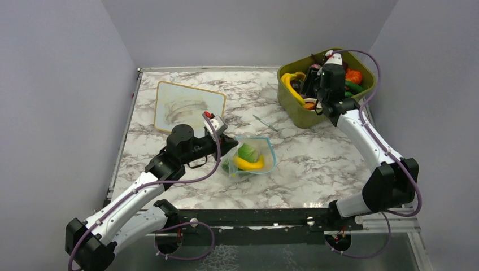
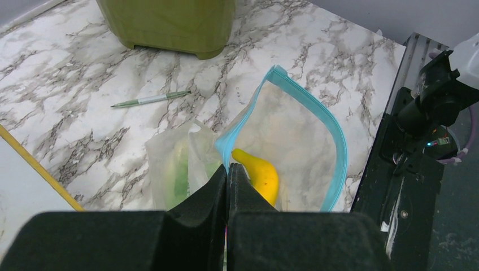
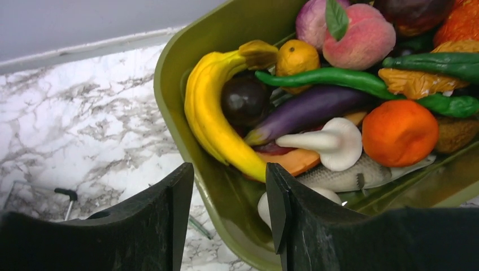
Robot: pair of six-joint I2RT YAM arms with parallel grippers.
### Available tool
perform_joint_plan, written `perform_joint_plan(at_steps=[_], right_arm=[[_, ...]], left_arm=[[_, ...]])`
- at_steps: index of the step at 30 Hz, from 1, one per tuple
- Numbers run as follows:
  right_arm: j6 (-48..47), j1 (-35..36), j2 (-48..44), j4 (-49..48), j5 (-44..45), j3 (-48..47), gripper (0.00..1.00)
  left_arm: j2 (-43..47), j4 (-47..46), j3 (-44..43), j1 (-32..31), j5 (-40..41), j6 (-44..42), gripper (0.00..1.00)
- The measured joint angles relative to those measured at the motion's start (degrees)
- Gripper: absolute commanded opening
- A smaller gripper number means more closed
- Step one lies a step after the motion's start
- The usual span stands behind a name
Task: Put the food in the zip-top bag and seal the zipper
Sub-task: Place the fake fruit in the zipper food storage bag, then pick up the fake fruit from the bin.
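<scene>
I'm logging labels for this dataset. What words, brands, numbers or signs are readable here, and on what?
None can be read.
The board shows only grey smears, no letters.
The pen is too small to show any print.
The bag and tub look unmarked.

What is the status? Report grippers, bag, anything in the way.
Left gripper shut on bag edge. Right gripper open over tub. Bag open, banana inside. Pen nearby, apart from bag.

Your left arm (image 1: 138, 195) and right arm (image 1: 361, 132): white link shells, black joint housings, a purple cable (image 1: 378, 73) along each. A white wrist module (image 1: 216, 123) has a red spot. Left gripper (image 2: 227, 169) and right gripper (image 3: 229, 169): matte black, wedge-shaped fingers.
</scene>
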State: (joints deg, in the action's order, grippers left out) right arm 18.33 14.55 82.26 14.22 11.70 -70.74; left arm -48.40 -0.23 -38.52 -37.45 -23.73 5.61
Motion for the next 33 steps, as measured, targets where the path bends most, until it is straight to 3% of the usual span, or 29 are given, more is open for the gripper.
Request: perform_joint_plan(at_steps=[12,18,28,33], right_arm=[[-0.63,-6.34,9.38,-2.6,-2.19,-8.04,0.53],[-1.11,-7.45,15.72,-4.48,-3.1,-10.93,0.5],[-2.56,-7.76,25.86,-9.46,-8.37,-17.0,0.56],[-2.25,-7.76,30.49,-11.23,-8.0,-20.13,0.53]], left_arm=[[0.68,0.2,0.0,0.0,0.26,-0.52,0.0],[0.35,0.9,0.0,-0.44,1.31,-1.68,0.0],[-0.26,1.44,0.0,-0.81,2.43,-2.82,0.0],[-0.26,1.64,0.0,-0.81,2.78,-3.04,0.0]])
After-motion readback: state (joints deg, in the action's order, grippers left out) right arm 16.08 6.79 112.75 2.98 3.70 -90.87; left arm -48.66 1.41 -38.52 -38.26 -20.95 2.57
